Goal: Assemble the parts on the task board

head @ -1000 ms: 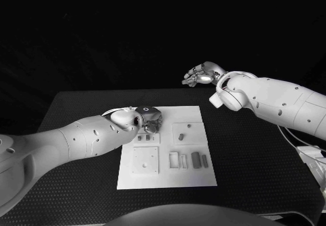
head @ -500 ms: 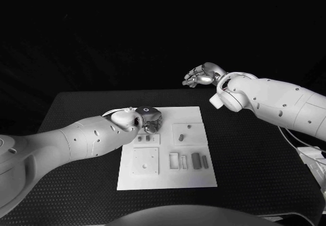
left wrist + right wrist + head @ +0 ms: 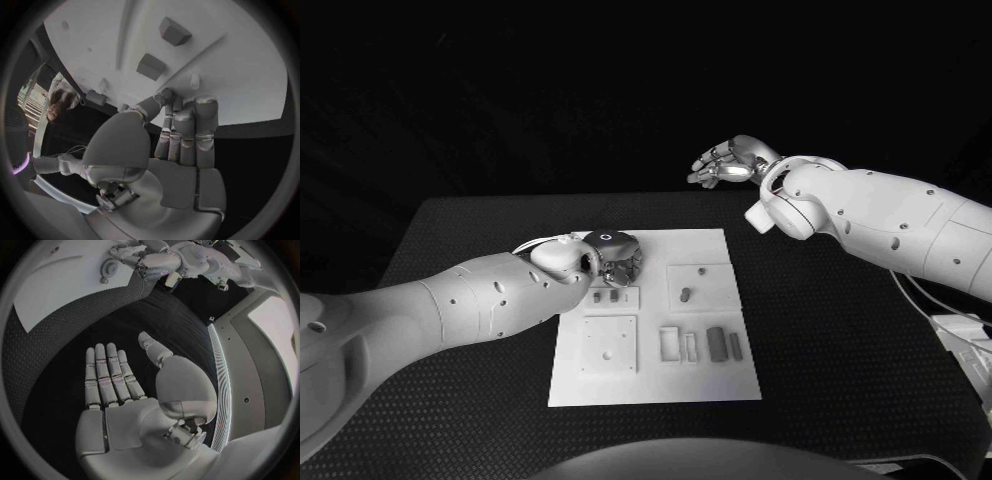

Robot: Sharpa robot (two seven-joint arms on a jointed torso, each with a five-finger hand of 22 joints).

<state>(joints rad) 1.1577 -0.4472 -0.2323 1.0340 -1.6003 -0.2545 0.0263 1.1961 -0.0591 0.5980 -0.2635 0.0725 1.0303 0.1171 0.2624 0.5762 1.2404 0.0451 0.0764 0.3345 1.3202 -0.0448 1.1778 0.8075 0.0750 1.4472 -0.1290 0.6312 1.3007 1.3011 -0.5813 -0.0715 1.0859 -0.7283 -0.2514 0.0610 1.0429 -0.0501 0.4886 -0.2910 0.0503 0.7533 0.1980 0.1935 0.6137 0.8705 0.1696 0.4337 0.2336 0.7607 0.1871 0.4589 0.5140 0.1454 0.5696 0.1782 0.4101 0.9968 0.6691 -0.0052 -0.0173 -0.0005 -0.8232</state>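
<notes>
The white task board (image 3: pixel 653 372) lies in the middle of the black table. Small grey parts lie on it: a pair (image 3: pixel 606 295) beside my left hand, one (image 3: pixel 685 292) on a raised square, and several bars (image 3: pixel 715 340) lower right. My left hand (image 3: pixel 612 254) is over the board's far left corner, fingers pointing down. In the left wrist view its fingers (image 3: pixel 186 131) lie side by side with the thumb against their tips at the board (image 3: pixel 250 85); I cannot tell whether a part is between them. My right hand (image 3: pixel 728 160) hangs high near the table's far edge, flat and empty (image 3: pixel 119 385).
Two grey blocks (image 3: pixel 174 31) (image 3: pixel 150 66) and a small pale peg (image 3: pixel 195 80) stand on the board just ahead of my left fingertips. A raised square plate (image 3: pixel 609 340) with holes sits at the board's left. Black table (image 3: pixel 848 330) surrounds the board.
My left hand has edged slightly left over the same corner. The right hand has barely moved.
</notes>
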